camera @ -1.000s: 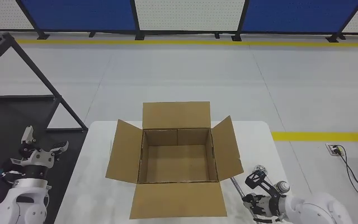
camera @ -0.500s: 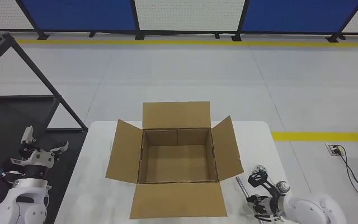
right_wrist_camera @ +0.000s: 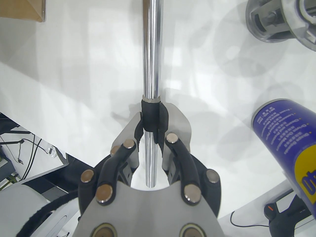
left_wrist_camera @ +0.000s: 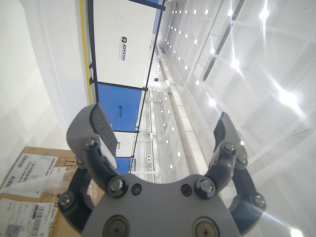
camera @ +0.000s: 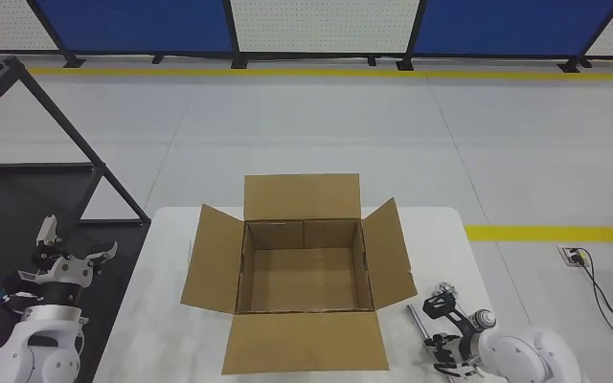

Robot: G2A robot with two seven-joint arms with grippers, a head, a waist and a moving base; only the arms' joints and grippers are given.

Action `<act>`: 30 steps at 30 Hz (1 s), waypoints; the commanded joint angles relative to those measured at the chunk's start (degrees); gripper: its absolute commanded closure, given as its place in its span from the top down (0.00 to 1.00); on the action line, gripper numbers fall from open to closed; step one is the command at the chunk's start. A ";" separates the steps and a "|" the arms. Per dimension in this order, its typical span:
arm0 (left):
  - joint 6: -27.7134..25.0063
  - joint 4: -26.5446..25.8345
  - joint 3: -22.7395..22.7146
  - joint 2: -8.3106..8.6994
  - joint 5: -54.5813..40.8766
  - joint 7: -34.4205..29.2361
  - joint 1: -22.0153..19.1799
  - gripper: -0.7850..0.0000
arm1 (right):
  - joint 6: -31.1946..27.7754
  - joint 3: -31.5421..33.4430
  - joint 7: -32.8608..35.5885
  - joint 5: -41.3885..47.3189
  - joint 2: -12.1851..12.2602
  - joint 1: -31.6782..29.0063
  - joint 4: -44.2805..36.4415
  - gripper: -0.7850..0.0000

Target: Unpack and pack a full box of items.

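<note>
Found cardboard box point(camera: 305, 278) at centre of table point(camera: 163, 316), flaps spread open. Noted right gripper point(right_wrist_camera: 150, 124) opening around metal rod point(right_wrist_camera: 150, 38) near robot-side right corner, blue can point(right_wrist_camera: 284, 134) and grey spool point(right_wrist_camera: 279, 18) nearby. Recorded left gripper point(left_wrist_camera: 160, 119) beyond left edge, spread wide, holding nothing.

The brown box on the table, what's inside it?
Inside the box only its bare cardboard floor and inner walls show, with nothing lying on the floor. The inside of the wall nearest the camera is covered by its own edge and flap.
</note>
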 commanded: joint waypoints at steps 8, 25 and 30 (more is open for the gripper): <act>0.00 0.00 0.00 0.00 0.00 0.00 0.00 1.00 | 0.62 -0.93 -0.33 0.48 0.52 0.69 0.77 0.29; 0.00 0.00 0.00 0.00 0.00 0.00 0.00 1.00 | 0.30 4.55 -3.90 1.39 2.18 -9.34 -25.59 1.00; 0.00 0.00 0.00 0.00 0.00 0.00 0.00 1.00 | -0.01 5.95 -8.32 1.68 2.42 -11.42 -33.82 1.00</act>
